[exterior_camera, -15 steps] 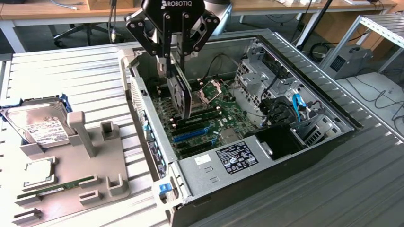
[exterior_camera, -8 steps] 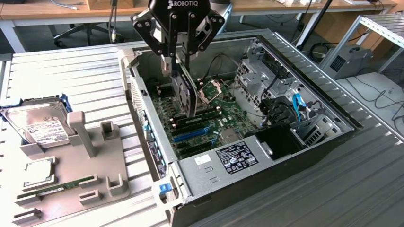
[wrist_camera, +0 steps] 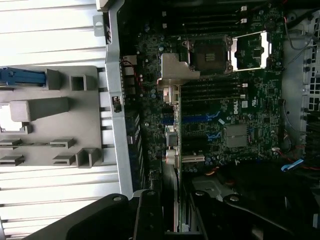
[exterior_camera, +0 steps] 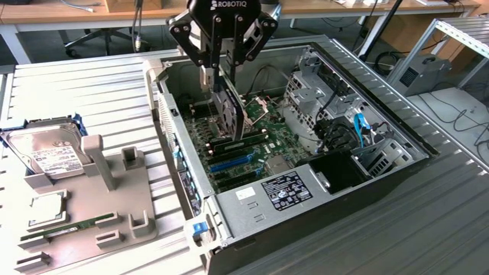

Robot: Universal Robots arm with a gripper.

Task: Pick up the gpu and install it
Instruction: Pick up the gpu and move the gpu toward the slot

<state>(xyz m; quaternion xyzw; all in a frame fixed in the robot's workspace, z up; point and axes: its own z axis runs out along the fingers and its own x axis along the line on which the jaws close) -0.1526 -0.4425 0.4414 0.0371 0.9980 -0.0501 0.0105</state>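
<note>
The gpu (exterior_camera: 229, 112) hangs on edge inside the open computer case (exterior_camera: 177, 143), high above the green motherboard (exterior_camera: 269, 130). My gripper (exterior_camera: 220, 77) is shut on its upper edge and holds it upright. The card's lower edge is high above the row of blue and black expansion slots (exterior_camera: 229, 163). In the wrist view the gpu (wrist_camera: 172, 142) appears edge-on as a thin strip between my gripper (wrist_camera: 175, 215) fingers. Its silver end bracket (wrist_camera: 172, 75) points toward the top of that view, and the blue slots (wrist_camera: 200, 120) lie beside it.
A grey parts fixture (exterior_camera: 114, 200) sits at the exterior view's left, carrying a hard drive (exterior_camera: 54, 154), a processor chip (exterior_camera: 46, 209) and a RAM stick (exterior_camera: 68, 226). Inside the case are the power supply (exterior_camera: 287, 192), a metal drive cage (exterior_camera: 313, 97) and blue cables (exterior_camera: 359, 123).
</note>
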